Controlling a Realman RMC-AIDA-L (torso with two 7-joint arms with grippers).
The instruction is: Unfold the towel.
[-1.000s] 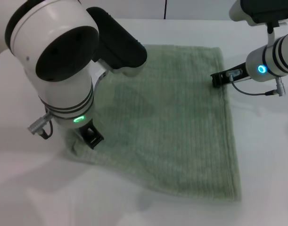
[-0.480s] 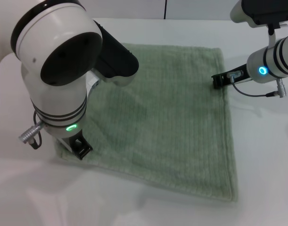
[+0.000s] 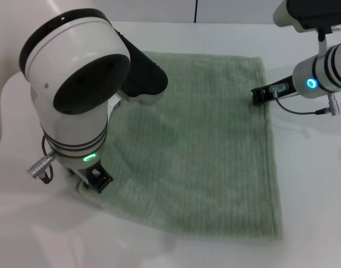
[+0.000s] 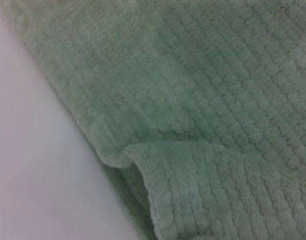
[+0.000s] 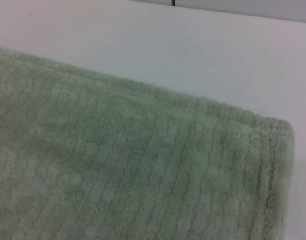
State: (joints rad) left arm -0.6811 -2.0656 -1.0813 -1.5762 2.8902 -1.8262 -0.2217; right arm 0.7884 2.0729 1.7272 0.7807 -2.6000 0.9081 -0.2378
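While the towel lies almost flat, one near corner is folded.
Left gripper sits there to spread it; right gripper pins the right edge; grip of both unclear.

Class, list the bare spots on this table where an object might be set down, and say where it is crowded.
Bare table lies right of the towel, along the near edge, and behind its far hem. It is crowded at the towel's near-left corner under the left pincer, and at its right edge by the right pincer.

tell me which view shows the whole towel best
The head view: the towel lies spread, its near-left corner under the left gripper. The left wrist view shows one turned-over edge, the right wrist view one flat corner.
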